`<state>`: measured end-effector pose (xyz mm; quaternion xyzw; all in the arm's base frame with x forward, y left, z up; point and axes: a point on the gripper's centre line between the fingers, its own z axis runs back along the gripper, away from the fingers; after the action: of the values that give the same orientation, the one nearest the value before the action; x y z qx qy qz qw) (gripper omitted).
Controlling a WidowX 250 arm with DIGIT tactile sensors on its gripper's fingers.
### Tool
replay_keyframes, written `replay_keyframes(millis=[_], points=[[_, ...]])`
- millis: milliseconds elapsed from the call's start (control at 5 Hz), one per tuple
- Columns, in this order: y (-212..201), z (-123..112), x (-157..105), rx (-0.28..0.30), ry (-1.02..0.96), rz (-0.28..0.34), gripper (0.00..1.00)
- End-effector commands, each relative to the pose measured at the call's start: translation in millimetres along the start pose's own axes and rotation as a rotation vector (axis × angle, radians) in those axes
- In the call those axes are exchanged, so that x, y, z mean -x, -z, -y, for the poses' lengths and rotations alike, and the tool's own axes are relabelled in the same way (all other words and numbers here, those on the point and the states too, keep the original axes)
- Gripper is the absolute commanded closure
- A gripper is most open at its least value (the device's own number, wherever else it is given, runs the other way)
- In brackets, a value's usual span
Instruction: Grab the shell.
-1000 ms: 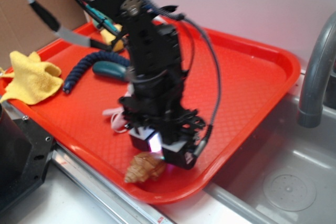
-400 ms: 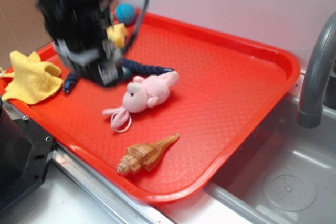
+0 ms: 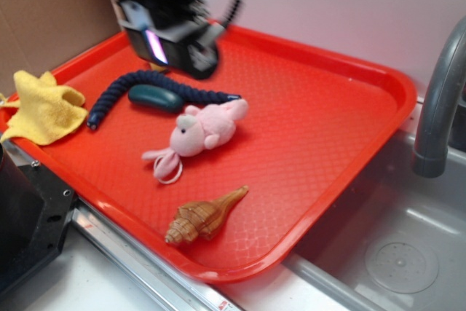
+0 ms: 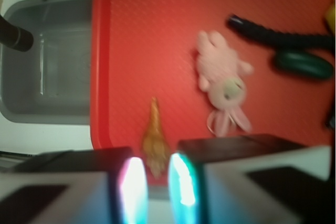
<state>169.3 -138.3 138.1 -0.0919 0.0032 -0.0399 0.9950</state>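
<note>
Shell [image 3: 202, 216] is lying near the front edge of the red tray [image 3: 349, 129], pointed tip aimed toward the sink [image 3: 408, 245], with the pink plush [image 3: 207, 130] just behind it. Our hand [image 3: 171, 38] hangs high over the front part of the tray, well apart from it. We'd come down over the fat ridged whorls, not the skinny tip. Pads [image 4: 134, 190] sit slightly parted with 1 narrow gap, holding nothing.

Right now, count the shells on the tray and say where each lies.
1. The shell lies near the red tray's front edge, below the pink plush; none visible elsewhere.
</note>
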Motion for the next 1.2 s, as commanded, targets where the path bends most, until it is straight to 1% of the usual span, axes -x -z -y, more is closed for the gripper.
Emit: replay_keyframes(millis=[0, 200, 400, 600, 800, 1000], points=[[42, 8, -10, 0.003, 0.055, -0.080, 0.00], [58, 13, -6, 0.001, 0.061, -0.121, 0.00], [65, 18, 3, -0.028, 0.072, -0.144, 0.00], [71, 21, 21, -0.072, 0.081, -0.150, 0.00], [67, 15, 36, -0.129, 0.069, -0.142, 0.00], [67, 15, 36, -0.129, 0.069, -0.142, 0.00]])
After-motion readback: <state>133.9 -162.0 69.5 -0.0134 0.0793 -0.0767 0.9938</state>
